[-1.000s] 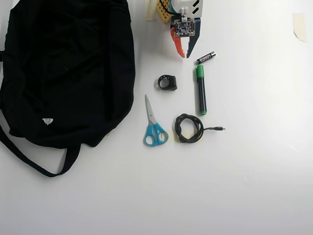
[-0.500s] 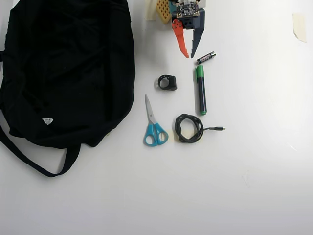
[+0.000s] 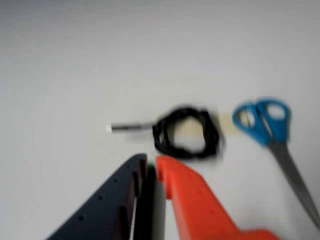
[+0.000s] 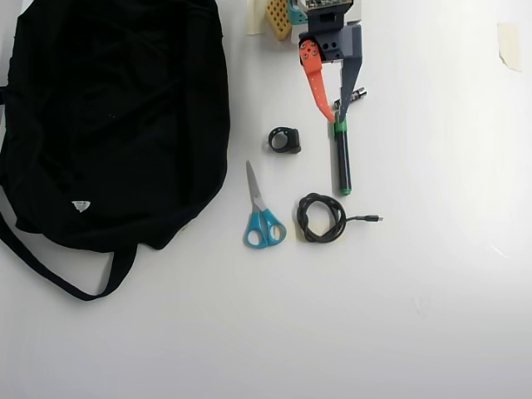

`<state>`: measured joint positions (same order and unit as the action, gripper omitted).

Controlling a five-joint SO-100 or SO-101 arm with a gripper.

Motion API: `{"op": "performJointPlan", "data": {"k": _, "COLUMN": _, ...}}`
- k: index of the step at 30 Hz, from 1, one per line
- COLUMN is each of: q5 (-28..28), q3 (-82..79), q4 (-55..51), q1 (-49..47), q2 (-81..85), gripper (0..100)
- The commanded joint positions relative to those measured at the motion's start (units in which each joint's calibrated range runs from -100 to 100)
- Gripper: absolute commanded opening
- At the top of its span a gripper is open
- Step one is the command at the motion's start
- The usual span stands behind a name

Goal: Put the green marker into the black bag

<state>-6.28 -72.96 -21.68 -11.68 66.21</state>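
Note:
In the overhead view the green marker (image 4: pixel 342 158) has a dark barrel, a green cap by the fingertips and a green end near the coiled cable. My gripper (image 4: pixel 336 115), with one orange and one dark finger, is closed on its cap end. In the wrist view the jaws of my gripper (image 3: pixel 151 162) stand almost together with a slim dark strip with a touch of green, the marker (image 3: pixel 146 195), between them. The big black bag (image 4: pixel 116 116) lies at the left in the overhead view, straps trailing toward the front, well apart from the gripper.
A coiled black cable (image 4: pixel 322 218) (image 3: pixel 186 132) lies just beyond the marker's end. Blue-handled scissors (image 4: pixel 262 218) (image 3: pixel 272 135) lie beside it. A small black ring-shaped thing (image 4: pixel 285 140) sits left of the marker. A small silvery cylinder (image 4: pixel 357 95) lies by the arm.

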Motion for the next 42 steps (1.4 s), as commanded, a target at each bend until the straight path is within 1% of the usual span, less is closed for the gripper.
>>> {"op": "performJointPlan", "data": {"k": 1, "q5": 0.35, "q3": 4.13, "q4": 7.04, "q1": 0.76, "q2": -4.38, "gripper": 2}}
{"op": "performJointPlan", "data": {"k": 5, "q5": 0.35, "q3": 7.46, "q4": 11.09, "q1": 1.96, "q2": -10.19, "gripper": 2}}
{"op": "performJointPlan", "data": {"k": 13, "q5": 0.46, "q3": 20.58, "q4": 11.61, "q1": 3.75, "q2": -22.64, "gripper": 2}}
{"op": "performJointPlan", "data": {"k": 15, "q5": 1.87, "q3": 23.36, "q4": 11.61, "q1": 3.98, "q2": -25.3, "gripper": 2}}
{"op": "performJointPlan", "data": {"k": 18, "q5": 5.54, "q3": 28.21, "q4": 11.61, "q1": 3.75, "q2": -29.7, "gripper": 2}}
{"op": "performJointPlan", "data": {"k": 32, "q5": 5.33, "q3": 47.62, "q4": 11.0, "q1": 4.2, "q2": -42.89, "gripper": 2}}
{"op": "performJointPlan", "data": {"k": 42, "q5": 5.33, "q3": 55.71, "q4": 10.92, "q1": 4.65, "q2": -48.62, "gripper": 2}}
